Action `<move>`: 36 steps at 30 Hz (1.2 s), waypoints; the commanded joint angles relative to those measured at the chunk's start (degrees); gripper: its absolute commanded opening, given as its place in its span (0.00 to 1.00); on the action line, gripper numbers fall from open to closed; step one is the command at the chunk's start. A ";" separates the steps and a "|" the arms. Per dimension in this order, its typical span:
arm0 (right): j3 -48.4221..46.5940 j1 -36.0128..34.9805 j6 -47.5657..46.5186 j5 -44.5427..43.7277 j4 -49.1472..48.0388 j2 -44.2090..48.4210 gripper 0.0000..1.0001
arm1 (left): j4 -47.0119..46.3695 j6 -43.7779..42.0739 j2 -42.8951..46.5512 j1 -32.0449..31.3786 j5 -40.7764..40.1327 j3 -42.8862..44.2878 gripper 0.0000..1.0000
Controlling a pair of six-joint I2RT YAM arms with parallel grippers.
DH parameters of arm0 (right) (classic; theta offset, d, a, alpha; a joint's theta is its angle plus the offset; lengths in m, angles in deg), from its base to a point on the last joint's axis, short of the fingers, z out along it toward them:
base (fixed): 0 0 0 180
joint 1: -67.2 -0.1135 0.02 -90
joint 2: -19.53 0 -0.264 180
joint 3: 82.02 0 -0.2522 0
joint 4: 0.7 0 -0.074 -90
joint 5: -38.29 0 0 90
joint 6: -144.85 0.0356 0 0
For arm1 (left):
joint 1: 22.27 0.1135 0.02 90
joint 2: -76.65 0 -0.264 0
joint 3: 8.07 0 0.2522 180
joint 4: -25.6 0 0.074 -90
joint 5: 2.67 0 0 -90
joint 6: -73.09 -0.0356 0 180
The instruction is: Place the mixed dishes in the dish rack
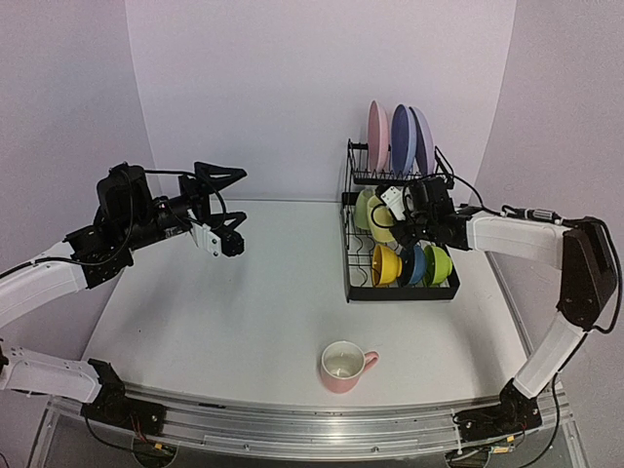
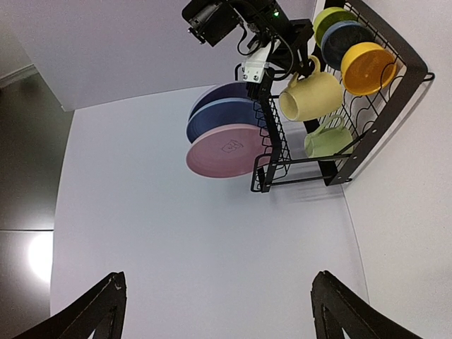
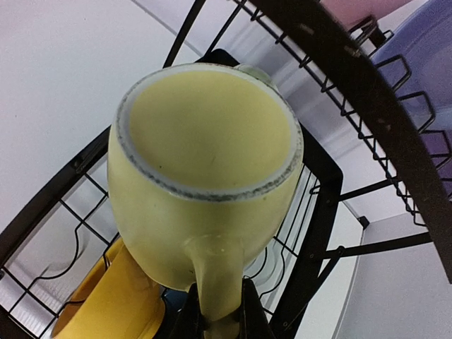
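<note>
The black wire dish rack (image 1: 400,295) stands at the right. Pink (image 1: 376,136), blue (image 1: 402,138) and lilac (image 1: 422,141) plates stand on its upper shelf. Yellow (image 1: 385,264), dark blue (image 1: 413,264) and green (image 1: 438,264) bowls sit in the lower tray. My right gripper (image 3: 219,319) is shut on the handle of a yellow mug (image 3: 205,176), held over the tray beside a pale green mug (image 2: 328,138). A pink mug (image 1: 343,367) stands upright near the table's front. My left gripper (image 2: 219,311) hangs open and empty above the table's left side.
The white table (image 1: 244,312) is walled by pale panels at the back and sides. A metal rail (image 1: 312,414) runs along the near edge. The right arm (image 1: 517,234) reaches in from the rack's right side.
</note>
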 commanded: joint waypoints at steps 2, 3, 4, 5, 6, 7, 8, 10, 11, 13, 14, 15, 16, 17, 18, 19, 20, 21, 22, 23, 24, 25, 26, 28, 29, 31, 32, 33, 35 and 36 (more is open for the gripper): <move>-0.67 2.35 1.13 0.57 -8.93 -0.08 0.00 | -1.95 1.37 0.87 0.00 -1.26 -0.59 0.90; -0.55 2.74 1.73 0.62 -9.29 -0.29 0.00 | -1.98 1.39 0.77 0.00 -1.29 -0.59 0.90; -0.36 3.20 2.46 0.62 -9.79 -0.50 0.00 | -2.03 1.44 0.74 0.00 -1.31 -0.65 0.90; -0.17 3.63 3.10 0.56 -10.28 -0.74 0.00 | -2.06 1.49 0.73 0.00 -1.32 -0.72 0.90; 0.03 3.98 3.46 0.45 -10.70 -1.08 0.00 | -2.08 1.55 0.75 -0.01 -1.34 -0.77 0.90; 0.27 4.32 3.70 0.41 -11.01 -1.48 0.00 | -2.09 1.57 0.76 -0.04 -1.38 -0.82 0.90; 0.47 4.56 3.79 0.30 -11.39 -1.96 0.00 | -2.11 1.52 0.74 -0.02 -1.47 -0.84 0.90; 0.82 5.04 4.10 -0.06 -12.30 -2.86 0.00 | -2.08 1.48 0.66 0.00 -1.68 -0.80 0.90; 1.03 5.33 4.52 -0.33 -13.01 -3.25 0.00 | -2.04 1.48 0.59 0.00 -1.74 -0.73 0.90; 1.37 6.06 5.74 -0.61 -14.21 -3.83 0.00 | -1.89 1.48 0.44 0.00 -1.84 -0.56 0.90; 1.45 6.49 6.40 -0.65 -14.80 -4.12 0.00 | -1.83 1.48 0.32 0.00 -1.89 -0.48 0.90; 1.47 6.83 6.94 -0.69 -15.38 -4.44 0.00 | -1.83 1.48 0.22 0.00 -1.97 -0.41 0.90; 1.51 7.16 7.48 -0.78 -15.96 -4.78 0.00 | -1.85 1.48 0.14 -0.01 -2.02 -0.37 0.90; 1.53 7.52 7.98 -0.92 -16.58 -5.10 0.00 | -1.88 1.48 0.04 -0.01 -2.04 -0.37 0.90; 1.47 7.91 8.36 -0.93 -17.06 -5.56 0.00 | -1.79 1.48 -0.06 0.01 -2.10 -0.34 0.90; 1.47 8.15 8.89 -1.01 -17.64 -5.96 0.00 | -1.78 1.44 -0.15 0.00 -2.11 -0.28 0.90; 1.44 8.34 9.37 -1.12 -18.15 -6.37 0.00 | -1.75 1.41 -0.24 0.00 -2.11 -0.25 0.90; 1.40 8.49 9.78 -1.33 -18.66 -6.85 0.00 | -1.72 1.37 -0.33 0.00 -2.14 -0.21 0.90; 1.39 8.66 10.19 -1.61 -19.26 -7.36 0.00 | -1.72 1.31 -0.44 0.00 -2.20 -0.15 0.90; 1.36 8.85 10.55 -1.86 -19.92 -7.81 0.00 | -1.69 1.26 -0.47 0.00 -2.24 -0.08 0.90; 1.30 9.01 10.86 -2.10 -20.54 -8.40 0.00 | -1.59 1.20 -0.58 0.00 -2.28 0.02 0.90; 1.20 9.20 11.11 -2.26 -21.18 -9.01 0.00 | -1.48 1.15 -0.69 0.00 -2.29 0.09 0.90; 1.00 9.29 11.29 -2.48 -21.67 -9.57 0.00 | -1.39 1.13 -0.75 0.00 -2.25 0.17 0.90; 0.66 9.34 11.71 -2.75 -22.92 -10.74 0.00 | -1.26 0.95 -0.84 0.00 -2.40 0.36 0.90; 0.52 9.39 11.98 -2.77 -23.51 -11.27 0.00 | -1.19 0.91 -0.89 0.00 -2.47 0.46 0.90; 0.12 9.49 12.75 -2.77 -24.46 -12.18 0.00 | -1.01 0.86 -1.01 0.00 -2.66 0.59 0.90; -0.08 9.52 13.19 -2.73 -24.83 -12.62 0.00 | -0.90 0.82 -1.07 0.00 -2.77 0.68 0.90; -0.26 9.64 13.47 -2.64 -25.23 -13.07 0.00 | -0.79 0.78 -1.07 0.00 -2.81 0.71 0.90; -0.75 9.61 13.79 -2.28 -25.59 -13.88 0.00 | -0.59 0.69 -1.04 0.00 -2.89 0.86 0.90; -1.05 9.65 13.86 -2.18 -25.63 -14.13 0.00 | -0.51 0.62 -1.00 0.00 -2.90 0.93 0.90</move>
